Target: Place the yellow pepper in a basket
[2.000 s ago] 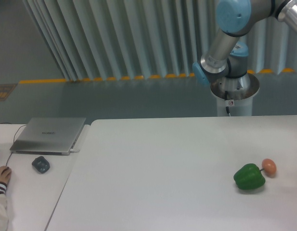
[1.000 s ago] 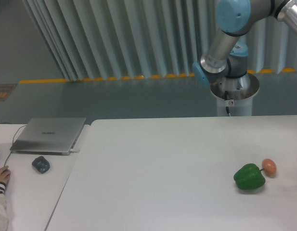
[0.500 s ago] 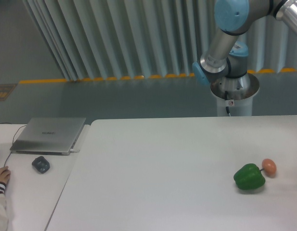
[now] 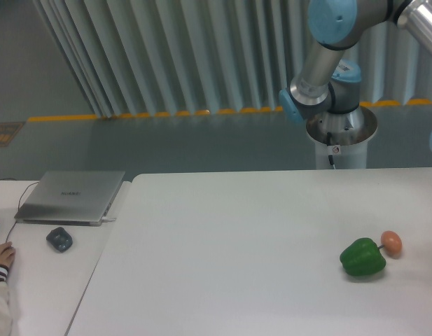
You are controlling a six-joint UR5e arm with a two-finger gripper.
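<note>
White table (image 4: 237,238); arm (image 4: 328,63) cut off, hand unseen.

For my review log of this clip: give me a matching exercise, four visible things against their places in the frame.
Things:
1. green pepper
2. small orange-pink egg
3. laptop
4. dark mouse

Places:
A. closed, on the far left side table
B. just in front of the laptop
C. right part of the white table
D. beside the pepper's stem, on its right

Pairs: 1-C, 2-D, 3-A, 4-B
</note>
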